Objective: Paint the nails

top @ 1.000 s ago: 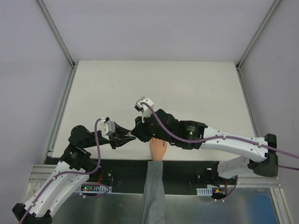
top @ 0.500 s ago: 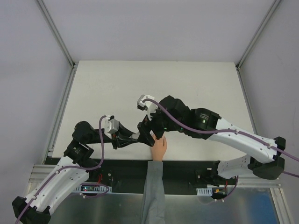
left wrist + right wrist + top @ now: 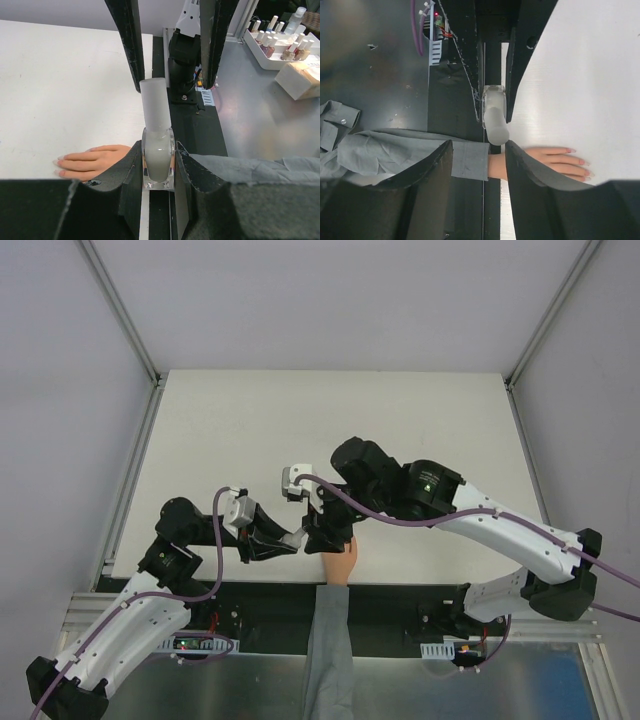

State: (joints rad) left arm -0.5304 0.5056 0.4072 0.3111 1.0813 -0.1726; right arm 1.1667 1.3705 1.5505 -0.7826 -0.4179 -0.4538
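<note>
Preparation, not painting, looks to be the step in hand. On the left, the left gripper (image 3: 158, 176) pinches the square glass base of a small nail-polish bottle filled with pale grey-beige lacquer (image 3: 158, 157), holding it at the near edge of the white table (image 3: 60, 75). Its tall frosted white cap (image 3: 155, 102) is on, so the brush is shut inside. Facing it is the right gripper (image 3: 477, 146), jaws spread, with one black finger on each side of the cap and a gap showing on only one. The next move, I judge, calls for those jaws to close squarely on the cap, twist it loose against the left grip, and draw the brush out without spilling.

Right of the bottle in the overhead view lies the small peach-coloured hand with a grey sleeve (image 3: 95, 160), flat on the table, palm down. The nails (image 3: 583, 167) are tiny pale pink tips pointing toward the table's far side.

From above, the right gripper covers most of the hand's fingers, so no nail shows there. Whether the cap is already loosened cannot be told.
</note>
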